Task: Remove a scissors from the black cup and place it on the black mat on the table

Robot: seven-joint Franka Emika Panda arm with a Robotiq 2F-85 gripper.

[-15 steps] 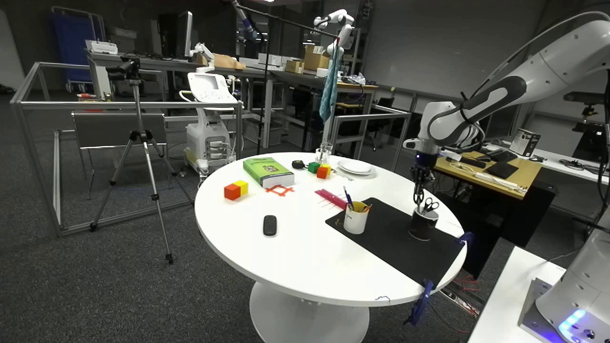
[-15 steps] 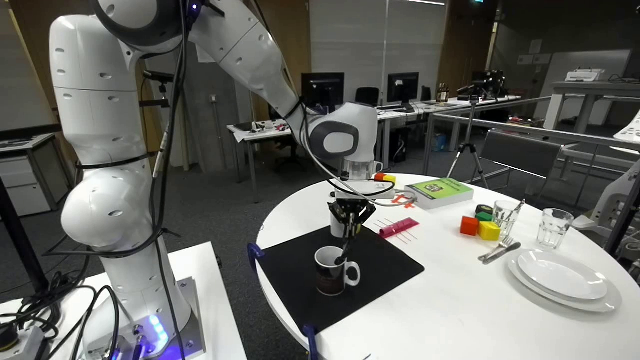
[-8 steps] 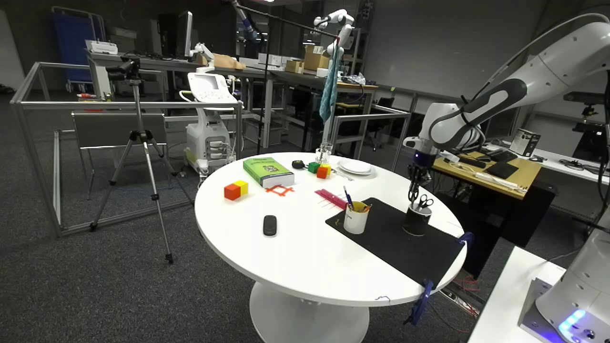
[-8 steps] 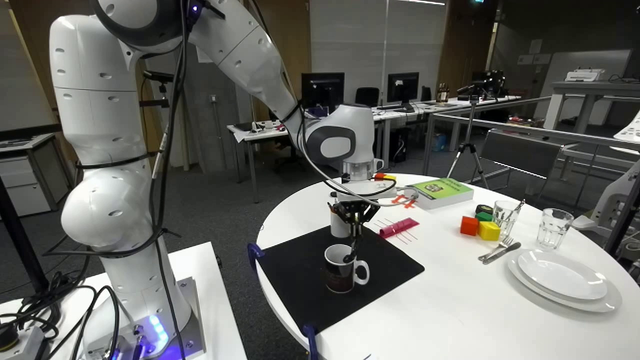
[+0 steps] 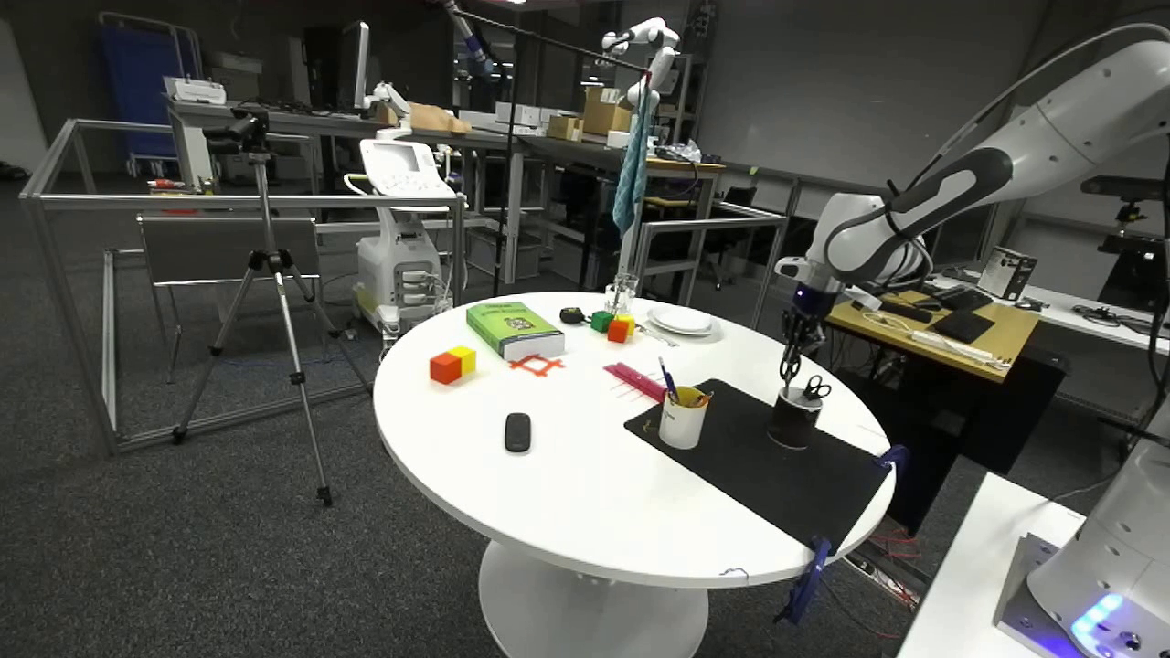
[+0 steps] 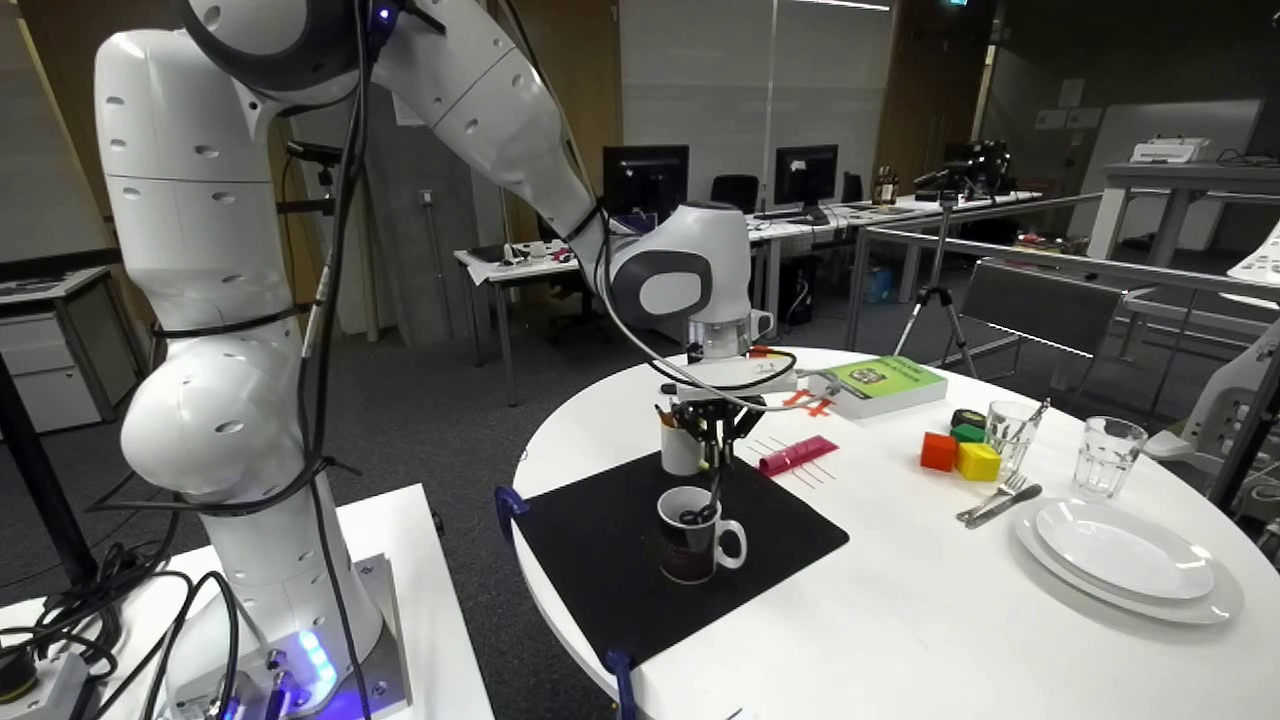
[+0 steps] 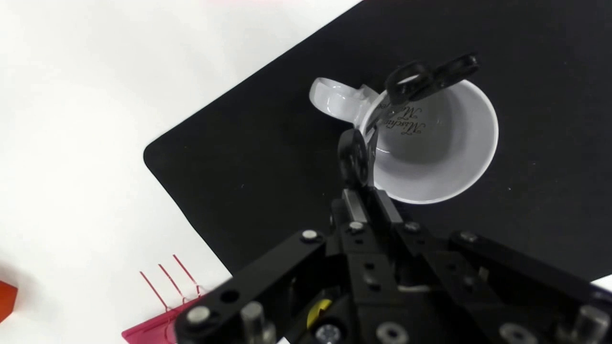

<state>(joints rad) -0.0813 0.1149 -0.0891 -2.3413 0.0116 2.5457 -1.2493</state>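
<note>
My tool [image 7: 367, 193], almost closed, pinches a scissors [image 7: 346, 157] by its handle; the blades point down, apparently inside the cup [image 7: 432, 184] beneath it. Removal seems in hand; next, I should lift clear, then lower to the mat [image 7: 267, 167].

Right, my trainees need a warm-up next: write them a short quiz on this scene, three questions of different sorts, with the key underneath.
1. True or false: the black cup on the black mat is white inside.
2. Count: how many pairs of scissors show in the wrist view?
3. Multiple choice: what is the tool gripping?
A. a fork
B. a pencil
C. one pair of scissors

Key: 1. True. 2. Two. 3. C.
</note>
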